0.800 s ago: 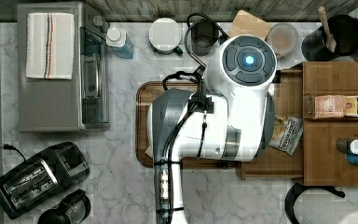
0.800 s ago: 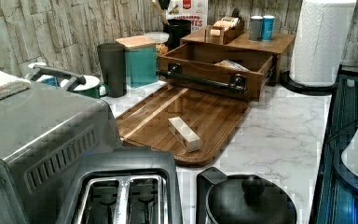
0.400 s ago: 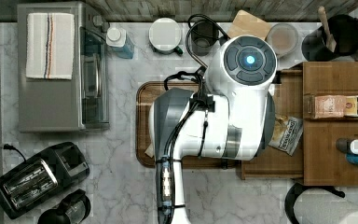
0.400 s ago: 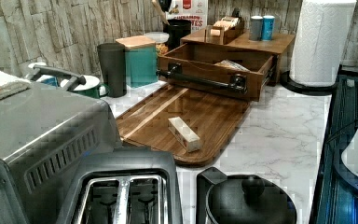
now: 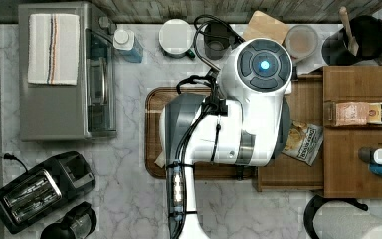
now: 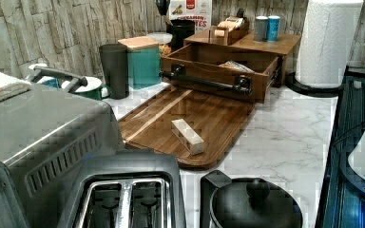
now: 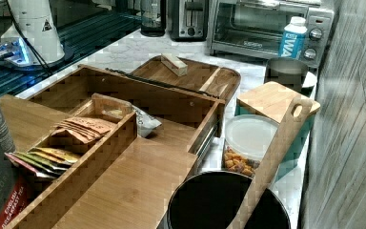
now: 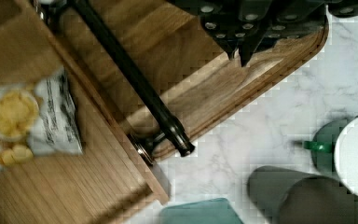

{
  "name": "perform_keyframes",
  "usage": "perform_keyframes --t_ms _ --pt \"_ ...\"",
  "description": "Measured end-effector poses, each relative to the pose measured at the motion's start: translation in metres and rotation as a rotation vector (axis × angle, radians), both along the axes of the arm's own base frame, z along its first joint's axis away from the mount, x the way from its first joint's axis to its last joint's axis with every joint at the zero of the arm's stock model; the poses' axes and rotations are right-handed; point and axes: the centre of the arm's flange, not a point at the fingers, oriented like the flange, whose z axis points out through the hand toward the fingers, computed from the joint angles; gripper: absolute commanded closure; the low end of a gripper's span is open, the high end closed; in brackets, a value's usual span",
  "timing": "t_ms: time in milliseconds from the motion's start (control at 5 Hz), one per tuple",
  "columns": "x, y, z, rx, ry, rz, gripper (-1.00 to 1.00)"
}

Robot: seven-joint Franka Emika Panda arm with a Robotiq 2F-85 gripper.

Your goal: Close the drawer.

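Only the arm is shifting slightly between the earlier frames and now. Drawer (image 6: 218, 71) is sitting pulled out in the left view's upper centre, its black bar handle (image 8: 135, 81) running diagonally. Gripper (image 8: 241, 55) is hovering well above the bar, holding nothing.

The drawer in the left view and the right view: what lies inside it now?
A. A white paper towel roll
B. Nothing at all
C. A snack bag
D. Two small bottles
C. The drawer stands pulled out, and a snack bag lies on its wooden floor; the top view shows the same bag beside the arm.
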Motion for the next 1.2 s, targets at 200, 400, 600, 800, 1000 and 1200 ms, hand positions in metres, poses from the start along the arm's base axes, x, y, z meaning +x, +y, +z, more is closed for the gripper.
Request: perform_keyframes --t_ms 200,400,600,800,1000,1200 --pt "-0.001 0.003 -0.015 -0.005 0.016 0.172 1.0" --pt "-0.006 0.005 -0.038 -0.041 0.067 0.298 1.0" --pt "-0.008 0.002 -0.065 -0.118 0.034 0.37 1.0" --pt "-0.014 0.003 -0.099 -0.149 0.016 0.399 1.0" --pt "-0.025 0.006 -0.139 -0.142 0.074 0.419 1.0" --pt "-0.035 0.013 -0.176 -0.152 0.111 0.457 1.0"
